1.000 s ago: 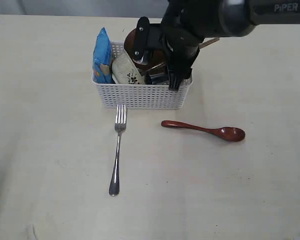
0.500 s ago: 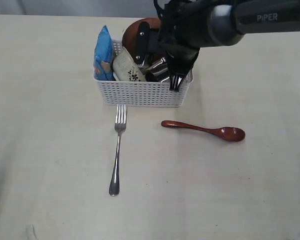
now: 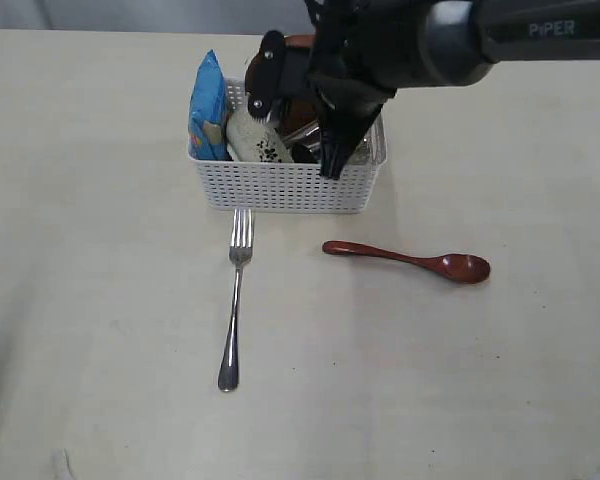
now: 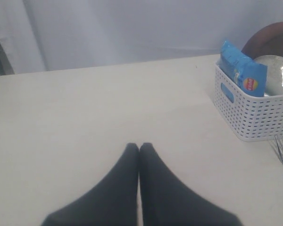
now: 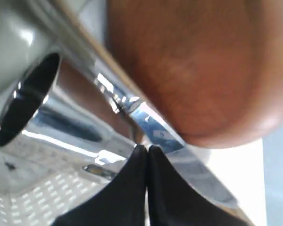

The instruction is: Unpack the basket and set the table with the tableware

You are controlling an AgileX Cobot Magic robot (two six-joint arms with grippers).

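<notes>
The white lattice basket [image 3: 280, 190] stands at the table's [image 3: 100, 300] far middle. It holds a floral bowl [image 3: 252, 140], a brown plate [image 5: 193, 61], a steel cup [image 5: 52, 117] and a knife [image 5: 155, 127]. My right gripper [image 3: 330, 165] reaches down into the basket and is shut. Its tips [image 5: 147, 148] meet at the knife blade's edge, with nothing showing between them. A steel fork [image 3: 235, 310] and a dark red spoon [image 3: 410, 260] lie on the table in front of the basket. My left gripper [image 4: 139, 146] is shut and empty above bare table.
A blue chip bag [image 3: 208, 110] stands upright at the basket's left end. The right arm [image 3: 460, 35] hangs over the basket's back right and hides most of the plate there. Bare tabletop spreads to the left, right and front.
The right gripper has gone from open to shut inside the basket and shifted slightly left. The basket was nudged a little. The left gripper, fork and spoon have not moved.
</notes>
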